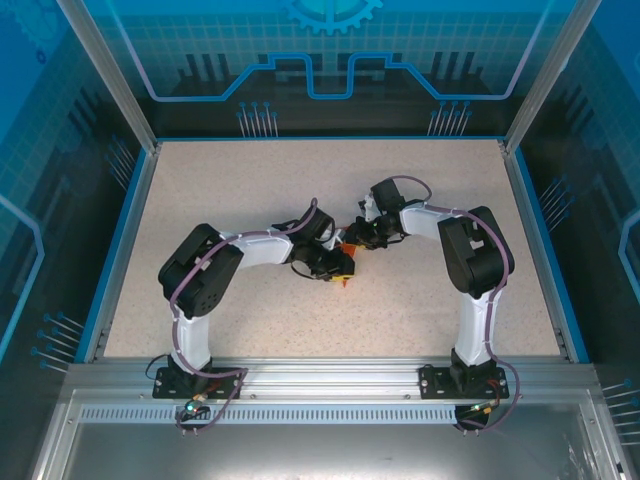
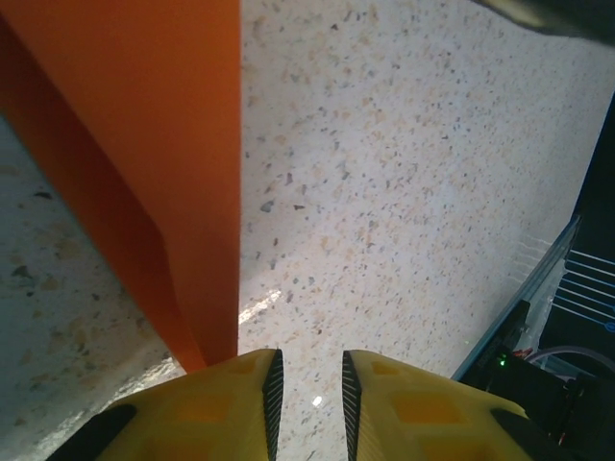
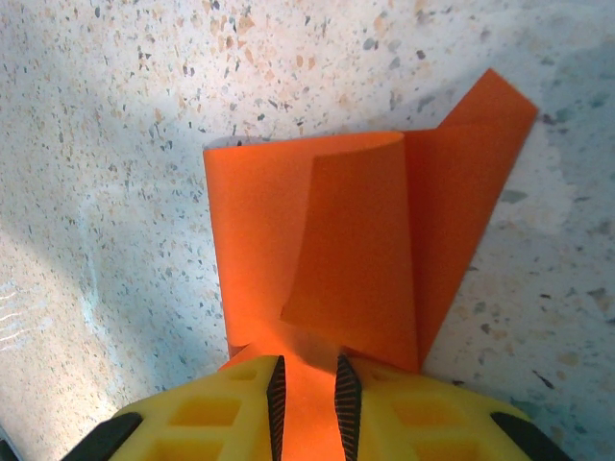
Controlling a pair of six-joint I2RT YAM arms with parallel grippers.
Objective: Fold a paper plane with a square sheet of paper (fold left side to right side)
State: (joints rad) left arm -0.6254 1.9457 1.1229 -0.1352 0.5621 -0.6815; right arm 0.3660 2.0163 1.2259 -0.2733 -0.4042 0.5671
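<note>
Right gripper is part open over the far part of the square sheet of paper, orange, partly folded over itself. Left gripper has jaws narrow with bare table in the gap, paper just beside its left finger. Sheet sits mid-table between both grippers.

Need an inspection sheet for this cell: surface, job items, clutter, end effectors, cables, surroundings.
Surface: speckled beige table, blue-edged.
Job's things: orange sheet of paper, partly folded, one flap curling up, lying mid-table between the arms.
Clutter: nothing seen.
End effectors: right end effector has its fingers part open above the paper; left end effector has its fingers narrowly apart, nothing visible in the gap, paper just to one side.
Cables: purple cables run along both arms.
Surroundings: blue printed panels, aluminium frame.
</note>
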